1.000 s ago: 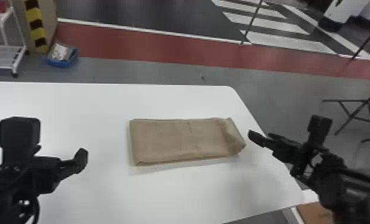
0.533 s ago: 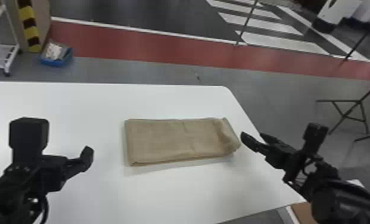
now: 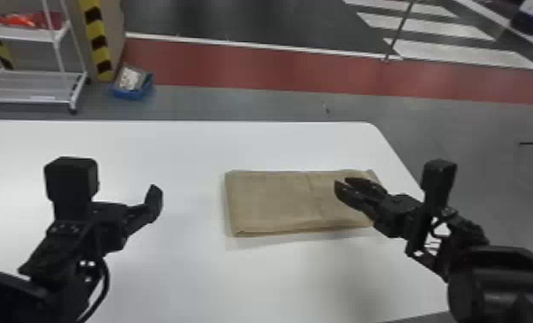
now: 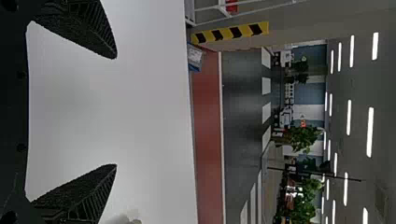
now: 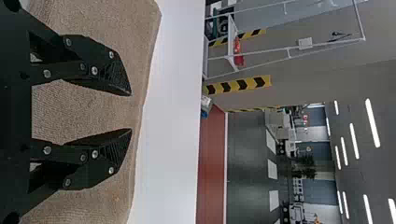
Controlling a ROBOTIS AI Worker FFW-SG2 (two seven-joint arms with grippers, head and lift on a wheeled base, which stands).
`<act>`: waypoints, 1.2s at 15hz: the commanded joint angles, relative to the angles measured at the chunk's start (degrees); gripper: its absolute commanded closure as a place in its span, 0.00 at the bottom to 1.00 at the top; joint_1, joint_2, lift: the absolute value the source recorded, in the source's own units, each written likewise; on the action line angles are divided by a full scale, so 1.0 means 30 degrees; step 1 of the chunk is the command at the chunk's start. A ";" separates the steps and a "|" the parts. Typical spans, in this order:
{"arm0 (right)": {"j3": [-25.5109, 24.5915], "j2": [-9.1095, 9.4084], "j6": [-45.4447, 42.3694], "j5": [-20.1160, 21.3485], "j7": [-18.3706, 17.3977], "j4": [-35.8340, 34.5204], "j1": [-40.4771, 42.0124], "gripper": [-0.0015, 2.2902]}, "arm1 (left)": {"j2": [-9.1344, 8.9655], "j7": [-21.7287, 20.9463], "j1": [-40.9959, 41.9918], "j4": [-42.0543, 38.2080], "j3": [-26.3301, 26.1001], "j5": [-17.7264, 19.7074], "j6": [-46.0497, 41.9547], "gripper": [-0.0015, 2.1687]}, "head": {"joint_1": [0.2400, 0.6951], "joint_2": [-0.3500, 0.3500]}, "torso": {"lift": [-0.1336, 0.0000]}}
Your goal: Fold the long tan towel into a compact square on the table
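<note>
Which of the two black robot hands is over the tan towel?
The robot's right gripper: its fingers are over the right-hand part of the towel. The left gripper is over the white table, left of it.

Towel [image 3: 274, 202] on table [image 3: 183, 275]; bin [image 3: 132, 93] on floor [image 3: 235, 103] behind table, rack [image 3: 20, 86] left of bin.

No words, numbers or brand names could be read. Among wordless signs, yellow-and-black warning stripes [image 3: 95, 41] were seen in the head view on the edge of an upright panel [image 3: 115, 32]; such striping was also shown in both wrist views. White crossing bars [image 3: 428, 26] were painted across the dark floor [image 3: 243, 21]. A pale patch [image 3: 42, 98] was seen on the white rack's lower shelf [image 3: 25, 83], too blurred to be read.
</note>
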 commanded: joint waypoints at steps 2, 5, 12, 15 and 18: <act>0.1045 0.0165 -0.1196 0.0658 -0.0163 0.1210 -0.0082 0.98 | 0.0202 -0.0131 0.0149 -0.0020 0.0582 -0.0037 -0.0775 0.02 | 1.00 0.29 | 0.07; 0.1103 0.0605 -0.1958 0.0922 -0.0397 0.1591 0.0006 0.98 | 0.0319 -0.0248 0.0149 -0.0020 0.0699 -0.0008 -0.0833 0.02 | 1.00 0.34 | 0.07; 0.1806 0.0605 -0.1665 0.1244 -0.0925 0.2645 -0.0287 0.98 | 0.0378 -0.0278 0.0149 -0.0020 0.0816 -0.0008 -0.0892 0.02 | 1.00 0.35 | 0.07; 0.2451 0.0634 -0.1372 0.1215 -0.1071 0.3114 -0.0756 0.98 | 0.0378 -0.0278 0.0179 -0.0020 0.0758 -0.0008 -0.0892 0.02 | 1.00 0.37 | 0.07; 0.3066 0.0956 -0.0728 0.1215 -0.1101 0.3173 -0.1225 0.98 | 0.0407 -0.0278 0.0355 -0.0254 0.0816 -0.0008 -0.0892 0.02 | 1.00 0.38 | 0.07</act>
